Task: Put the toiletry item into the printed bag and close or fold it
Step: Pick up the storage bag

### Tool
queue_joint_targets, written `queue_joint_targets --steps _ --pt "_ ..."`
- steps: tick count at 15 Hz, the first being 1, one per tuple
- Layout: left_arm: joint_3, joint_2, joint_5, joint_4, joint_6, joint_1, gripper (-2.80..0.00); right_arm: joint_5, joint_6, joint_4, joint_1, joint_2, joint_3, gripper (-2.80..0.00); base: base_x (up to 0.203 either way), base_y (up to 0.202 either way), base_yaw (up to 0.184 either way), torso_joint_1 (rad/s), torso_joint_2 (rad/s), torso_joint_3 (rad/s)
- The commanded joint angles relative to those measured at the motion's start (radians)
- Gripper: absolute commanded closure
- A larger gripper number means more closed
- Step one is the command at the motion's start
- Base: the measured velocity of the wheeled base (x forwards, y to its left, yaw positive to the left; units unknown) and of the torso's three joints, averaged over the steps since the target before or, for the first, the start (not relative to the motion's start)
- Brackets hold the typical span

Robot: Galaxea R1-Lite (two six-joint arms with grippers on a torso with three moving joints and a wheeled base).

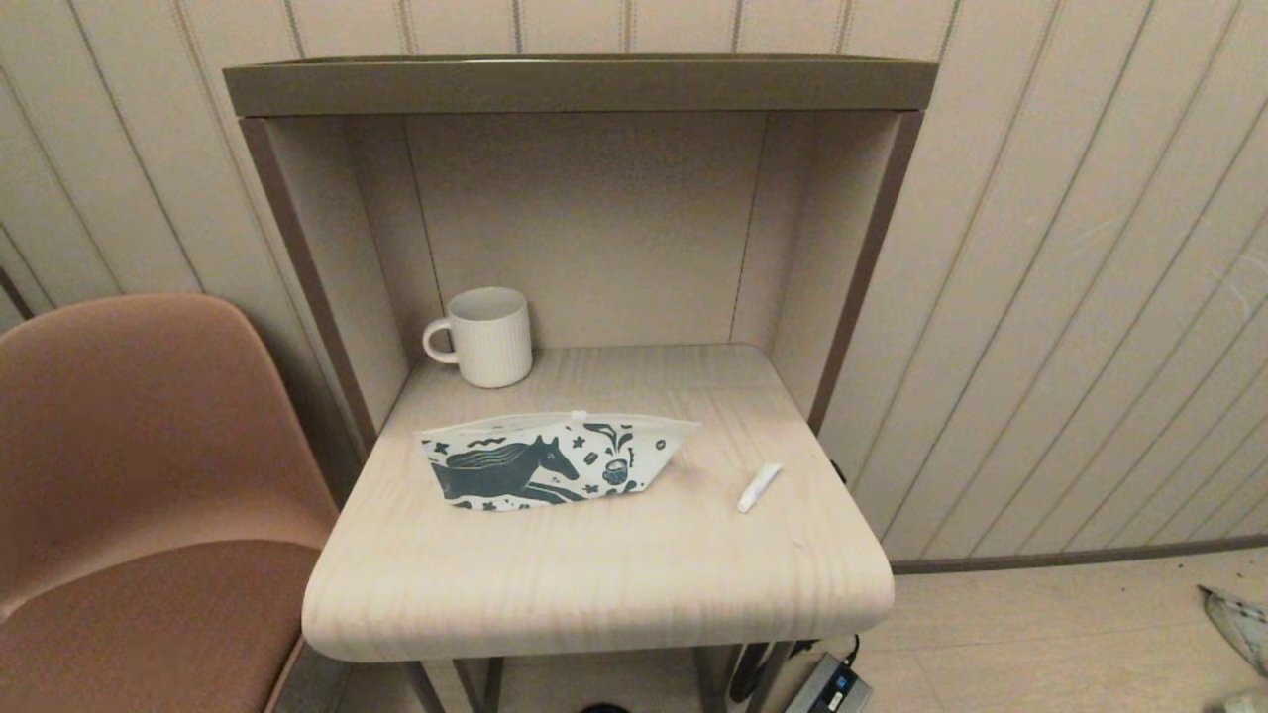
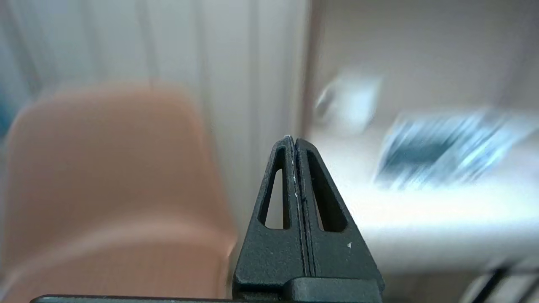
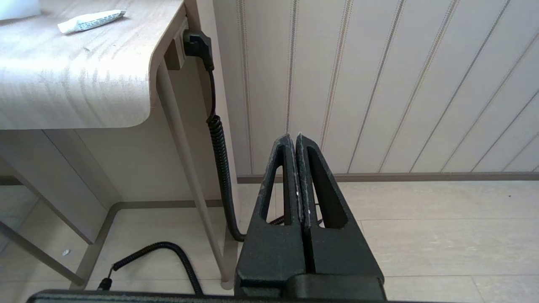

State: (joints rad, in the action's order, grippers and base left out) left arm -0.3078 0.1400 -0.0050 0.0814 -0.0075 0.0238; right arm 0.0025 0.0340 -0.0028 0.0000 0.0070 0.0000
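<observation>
The printed bag (image 1: pixel 555 459), white with a dark teal horse, stands upright in the middle of the small wooden table (image 1: pixel 594 584); it shows as a blur (image 2: pixel 446 147) in the left wrist view. The toiletry item (image 1: pixel 759 487), a slim white tube, lies on the table to the bag's right and shows again as a tube (image 3: pixel 90 21) in the right wrist view. Neither gripper appears in the head view. My left gripper (image 2: pixel 294 141) is shut and empty, low beside the table's left edge. My right gripper (image 3: pixel 293 138) is shut and empty, below table height to the table's right.
A white ribbed mug (image 1: pixel 485 335) stands at the table's back left inside the shelf niche (image 1: pixel 584 228). A brown chair (image 1: pixel 129 475) sits close on the left. A coiled black cable (image 3: pixel 219 147) hangs from the table's right side to the floor. A panelled wall is on the right.
</observation>
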Motion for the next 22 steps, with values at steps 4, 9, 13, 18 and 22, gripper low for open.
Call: queue_joint_targets --steps 4,9,13,18,22 --pt "-0.36 0.476 -0.043 -0.014 -0.068 0.317 0.0 0.001 0.0 0.0 0.0 -0.001 0.0 0.0 0.0 0.0 0.0 0.0 0.0 0.0" --pt "-0.396 0.772 -0.28 0.03 -0.113 0.367 0.0 0.001 0.0 0.0 0.0 -0.001 0.0 0.0 0.0 0.0 0.0 0.0 0.0 0.0" --pt "-0.401 0.964 -0.356 0.068 0.032 0.33 0.0 0.001 0.0 0.0 0.0 0.0 0.0 0.0 0.0 0.0 0.0 0.0 0.0 0.0" --pt "-0.336 1.128 -0.694 0.167 0.295 -0.106 -2.8 0.001 0.0 0.0 0.0 -0.001 0.0 0.0 0.0 0.0 0.0 0.0 0.0 0.0" --pt "-0.281 1.256 -0.898 0.289 0.507 -0.197 -2.8 0.001 0.0 0.0 0.0 0.0 0.0 0.0 0.0 0.0 0.0 0.008 0.0 0.001"
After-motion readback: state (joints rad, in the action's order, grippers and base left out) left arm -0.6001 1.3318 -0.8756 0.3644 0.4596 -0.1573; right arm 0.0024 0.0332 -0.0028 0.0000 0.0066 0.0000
